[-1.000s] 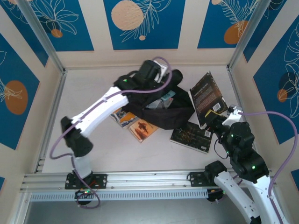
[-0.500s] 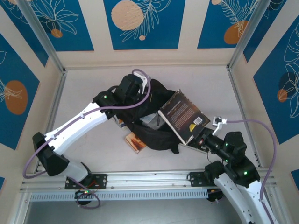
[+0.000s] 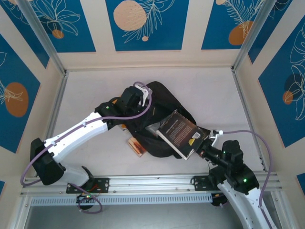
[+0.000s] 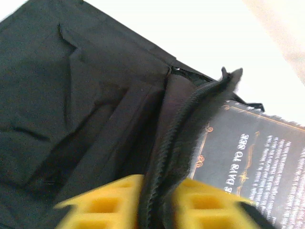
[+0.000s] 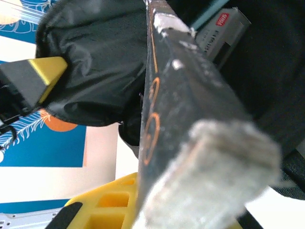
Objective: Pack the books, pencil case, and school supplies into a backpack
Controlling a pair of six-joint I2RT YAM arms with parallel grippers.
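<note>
Right gripper (image 3: 202, 147) clamps the dark book (image 3: 180, 133) near the tabletop's (image 3: 90, 90) near edge, tilted, long axis pointing far-left into the backpack (image 3: 164, 95) mid-table. Left gripper (image 4: 159, 202) straddles its zipper rim (image 4: 190, 114); whether it pinches, I cannot tell

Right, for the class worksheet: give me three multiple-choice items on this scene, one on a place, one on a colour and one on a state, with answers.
1. Where is the dark book?
A) flat in the table's far corner
B) at the backpack's opening, in the right end effector
C) under the left arm's base

2. What colour is the small book poking out beside the backpack?
A) orange
B) green
C) white

3. What does the left end effector grip?
A) the backpack's zip edge
B) a pencil
C) nothing

Answers: 1 B, the top view shows it tilted over the opening; 2 A, its cover is orange; 3 A, the left wrist view shows the edge pinched.
</note>
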